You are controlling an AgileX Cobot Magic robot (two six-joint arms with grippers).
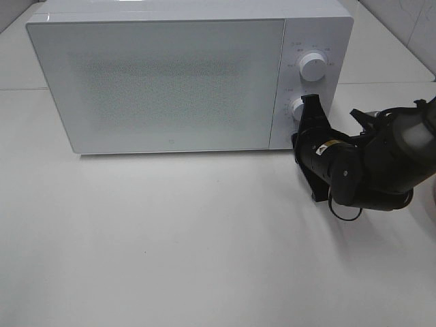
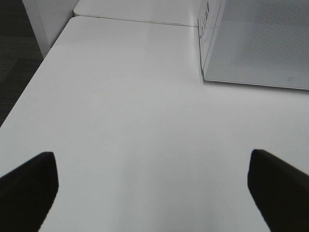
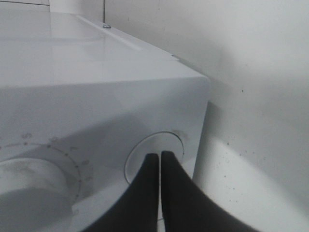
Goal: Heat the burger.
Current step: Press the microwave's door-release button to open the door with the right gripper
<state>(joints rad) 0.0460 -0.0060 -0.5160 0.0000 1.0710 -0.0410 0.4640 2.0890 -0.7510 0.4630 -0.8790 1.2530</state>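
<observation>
One right hand (image 3: 160,156), pinched, at lower dial (image 3: 154,142)

Smooth white plastic, faintly shiny, on the microwave (image 1: 184,75) casing. Glossy pane on its door (image 1: 157,88) (fine dotted mesh behind it). Same smooth white plastic on the upper knob (image 1: 312,66). Smooth white table (image 1: 170,238), nearly matt, with a soft sheen. Matt black plastic on the right pincer (image 3: 160,155) and the left pincer (image 2: 150,157). White wall (image 3: 260,96), finely speckled.
</observation>
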